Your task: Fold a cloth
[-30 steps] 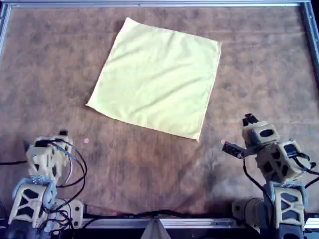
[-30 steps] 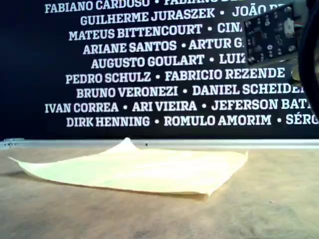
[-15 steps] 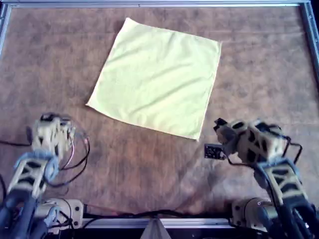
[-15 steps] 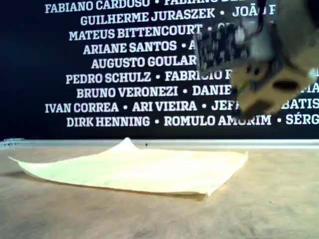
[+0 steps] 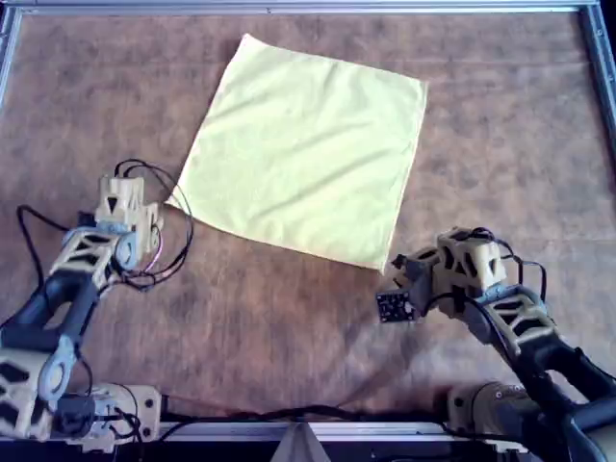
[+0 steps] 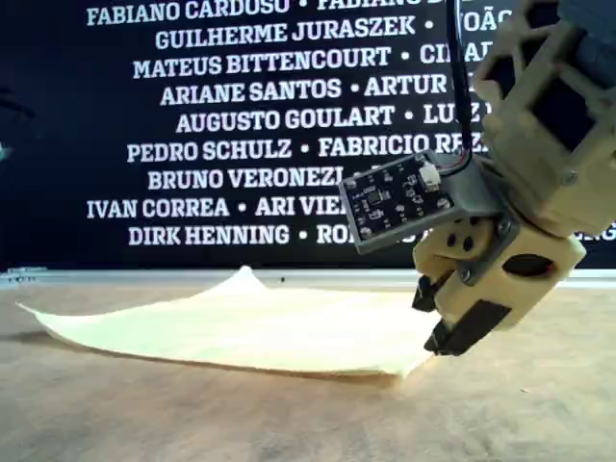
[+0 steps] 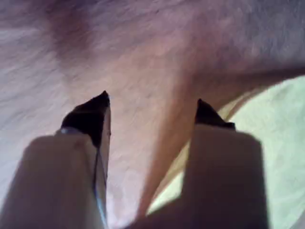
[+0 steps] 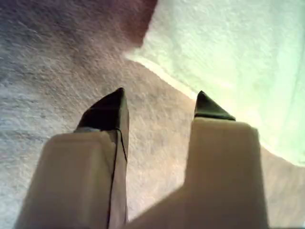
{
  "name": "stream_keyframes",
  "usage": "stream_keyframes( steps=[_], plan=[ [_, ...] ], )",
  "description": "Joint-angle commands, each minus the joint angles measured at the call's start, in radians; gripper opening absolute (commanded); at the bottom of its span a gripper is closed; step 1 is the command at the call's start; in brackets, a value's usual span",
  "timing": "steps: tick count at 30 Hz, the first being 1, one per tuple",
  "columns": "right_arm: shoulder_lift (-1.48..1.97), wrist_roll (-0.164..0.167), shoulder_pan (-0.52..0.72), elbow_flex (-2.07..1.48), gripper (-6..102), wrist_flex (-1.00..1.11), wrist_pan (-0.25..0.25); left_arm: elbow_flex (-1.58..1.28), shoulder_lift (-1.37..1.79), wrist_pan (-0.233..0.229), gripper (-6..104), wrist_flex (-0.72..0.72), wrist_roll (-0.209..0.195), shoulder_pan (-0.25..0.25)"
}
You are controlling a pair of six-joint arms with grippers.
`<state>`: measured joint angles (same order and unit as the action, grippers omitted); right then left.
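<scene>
We are reaching both open grippers, the left gripper (image 5: 126, 194) and the right gripper (image 5: 402, 262), up to the near corners of the soft, pale yellow square cloth (image 5: 306, 149), lying flat on the brown table (image 5: 289, 318). A second ago they were resting far back. We can't pinch yet.

— Where does the cloth (image 5: 305, 148) lie?
— Flat on the table (image 5: 500, 125), toward its far edge in the overhead view.
— And the grippers?
— Left gripper (image 5: 125, 192) just beside the cloth's overhead-left corner; right gripper (image 5: 402, 265) by its near corner.
</scene>
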<state>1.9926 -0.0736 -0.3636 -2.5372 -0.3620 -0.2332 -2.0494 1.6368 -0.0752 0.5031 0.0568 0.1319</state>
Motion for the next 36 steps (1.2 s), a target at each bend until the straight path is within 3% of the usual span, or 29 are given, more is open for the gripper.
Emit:
stream_keyframes(
  steps=[1,19,23,36],
  plan=[
    [0.006,0.005,-0.008,0.077,58,-0.017,-0.003,0.127,-0.035,0.008,63,-0.025,0.008,0.02],
    [-0.304,0.002,-0.058,0.285,58,-0.017,-0.003,0.353,-0.284,0.006,63,-0.025,0.008,0.094],
    [-0.344,-0.012,-0.058,0.313,58,-0.017,-0.003,0.373,-0.318,0.006,63,-0.025,0.008,0.114],
    [-0.414,-0.014,-0.058,0.397,58,0.002,-0.003,0.495,-0.456,0.006,63,-0.025,0.006,0.114]
  ],
)
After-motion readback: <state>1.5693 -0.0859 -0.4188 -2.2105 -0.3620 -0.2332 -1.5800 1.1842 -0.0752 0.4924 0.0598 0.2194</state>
